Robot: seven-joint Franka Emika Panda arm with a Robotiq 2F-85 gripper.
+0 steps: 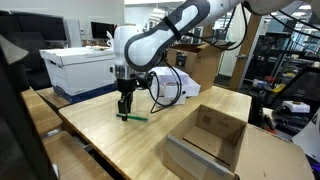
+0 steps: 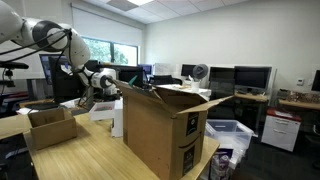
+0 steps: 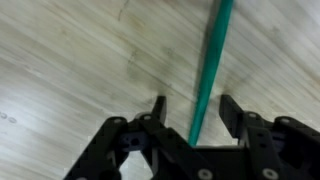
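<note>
Fingers (image 3: 158, 112) of the black gripper (image 3: 193, 104) stand spread astride the slim green pen (image 3: 213, 60); its long axis runs between them.

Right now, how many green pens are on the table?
1. The green pen lies on the table, between the gripper's fingers. The cardboard box could hide more.

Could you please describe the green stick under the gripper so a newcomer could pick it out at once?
Find the long wooden table with an open cardboard box on it. Away from the box, the black gripper reaches down to the wood, and a green stick lies flat between its fingers. It is the only thin, green thing there.
</note>
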